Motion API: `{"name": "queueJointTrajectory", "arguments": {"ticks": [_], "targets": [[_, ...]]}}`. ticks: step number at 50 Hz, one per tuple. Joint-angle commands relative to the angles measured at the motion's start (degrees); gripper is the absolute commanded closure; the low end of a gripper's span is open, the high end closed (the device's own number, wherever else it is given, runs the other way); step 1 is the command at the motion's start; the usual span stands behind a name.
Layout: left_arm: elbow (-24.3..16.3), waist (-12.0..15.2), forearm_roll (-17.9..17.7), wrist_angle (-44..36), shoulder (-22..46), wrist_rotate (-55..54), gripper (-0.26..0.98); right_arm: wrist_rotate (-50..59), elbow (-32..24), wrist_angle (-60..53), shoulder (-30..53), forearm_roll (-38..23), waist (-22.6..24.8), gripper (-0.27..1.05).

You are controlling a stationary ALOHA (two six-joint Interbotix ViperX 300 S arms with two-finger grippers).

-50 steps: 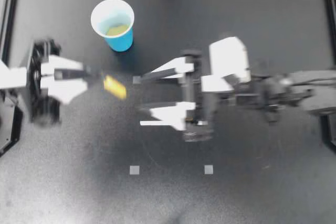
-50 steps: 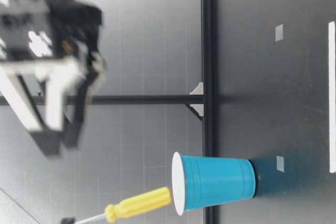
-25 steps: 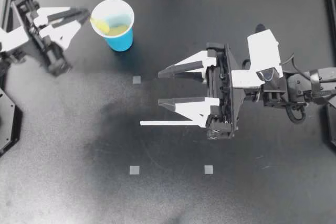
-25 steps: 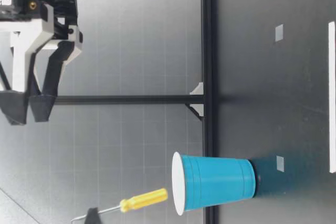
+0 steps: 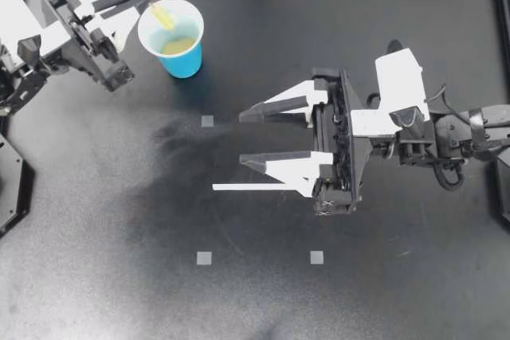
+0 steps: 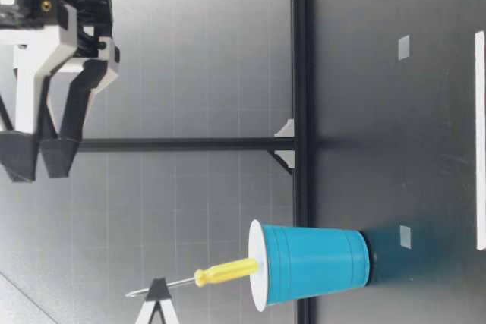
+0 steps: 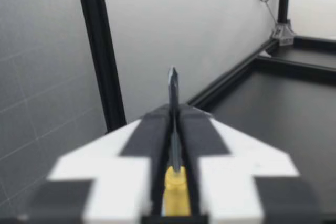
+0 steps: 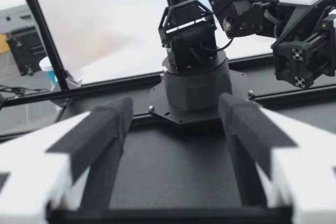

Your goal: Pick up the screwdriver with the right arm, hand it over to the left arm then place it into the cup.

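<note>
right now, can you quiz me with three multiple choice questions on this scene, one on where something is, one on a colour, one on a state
1. Where is the yellow handle end of the screwdriver?
A under the cup
B at the cup's mouth
C beside the cup's base

2. What colour is the cup's outside?
A red
B green
C blue

3. What state is my right gripper in?
A open and empty
B shut on the screwdriver
C shut on the cup

Answers:
1 B, the low view shows the handle tip at the rim, with my left gripper clamping the shaft.
2 C, its wall is blue in the top and low views.
3 A, its fingers stand apart with nothing between them.
</note>
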Motion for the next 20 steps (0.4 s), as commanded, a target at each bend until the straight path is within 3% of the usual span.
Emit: {"name": "queueJointTrajectory", "arguments": {"ticks": [1,9,20], "targets": [[-1.3,0.4,-0.1,-0.4,-0.2,-0.3,0.39,0.1,-0.6,-0.7,-0.5,-0.1,0.3,0.1],[-1.5,0.4,-0.1,-0.4,-0.3,-0.6,0.16,0.1,-0.6,-0.7,-0.4,-0.1,0.3,0.1],[-1.2,0.3,1.7,-0.4,-1.3,-4.5,0.14,0.0,-0.2,-0.7,-0.4,-0.1,0.3,0.1]]}}
